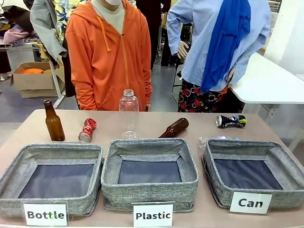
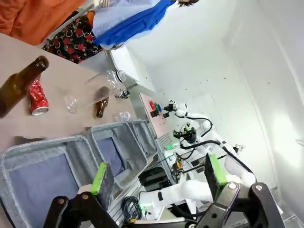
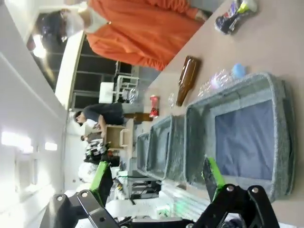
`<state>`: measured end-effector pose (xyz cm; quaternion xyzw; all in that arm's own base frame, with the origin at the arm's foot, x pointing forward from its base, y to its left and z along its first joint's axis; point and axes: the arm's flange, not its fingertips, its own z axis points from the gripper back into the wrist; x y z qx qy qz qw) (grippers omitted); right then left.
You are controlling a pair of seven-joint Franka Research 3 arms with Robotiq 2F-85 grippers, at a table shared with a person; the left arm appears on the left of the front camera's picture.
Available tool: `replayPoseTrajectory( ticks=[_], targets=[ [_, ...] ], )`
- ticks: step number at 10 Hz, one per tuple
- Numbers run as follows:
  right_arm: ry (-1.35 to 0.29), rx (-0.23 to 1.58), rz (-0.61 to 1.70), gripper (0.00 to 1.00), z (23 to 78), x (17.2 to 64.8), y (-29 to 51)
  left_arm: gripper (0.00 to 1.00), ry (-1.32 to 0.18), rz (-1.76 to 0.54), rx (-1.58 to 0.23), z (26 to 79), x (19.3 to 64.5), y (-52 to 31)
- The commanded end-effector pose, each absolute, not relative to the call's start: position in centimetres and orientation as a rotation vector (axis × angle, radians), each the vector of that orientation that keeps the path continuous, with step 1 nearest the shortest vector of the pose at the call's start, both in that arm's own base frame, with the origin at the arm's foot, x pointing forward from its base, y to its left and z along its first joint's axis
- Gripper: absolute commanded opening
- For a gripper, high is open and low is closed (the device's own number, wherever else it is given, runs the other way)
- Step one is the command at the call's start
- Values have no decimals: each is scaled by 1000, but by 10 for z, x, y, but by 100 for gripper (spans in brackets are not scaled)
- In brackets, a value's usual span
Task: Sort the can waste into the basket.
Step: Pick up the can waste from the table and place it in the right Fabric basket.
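Dark can (image 1: 231, 121) behind basket (image 1: 242, 147) rim, red can (image 1: 87, 130) apart

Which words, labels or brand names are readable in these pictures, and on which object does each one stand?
"Bottle": left label, on the front of the left basket.
"Plastic": middle label, on the front of the middle basket.
"Can": right label, on the front of the right basket.
Print on the red can and the dark can: too small and blurred to read.
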<state>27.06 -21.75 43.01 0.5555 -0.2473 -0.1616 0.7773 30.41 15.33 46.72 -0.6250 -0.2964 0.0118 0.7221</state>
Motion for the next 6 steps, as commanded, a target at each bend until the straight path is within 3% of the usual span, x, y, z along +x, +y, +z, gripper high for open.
replayPoseTrajectory(
  ticks=[1, 6],
  targets=[
    [-507, 1242, -347, 100, 426, 264, -219, 100, -647, 44, -1400, 459, 297, 164],
    [-507, 1242, -347, 100, 426, 264, -219, 100, -647, 64, -1393, 459, 300, 163]
  ],
)
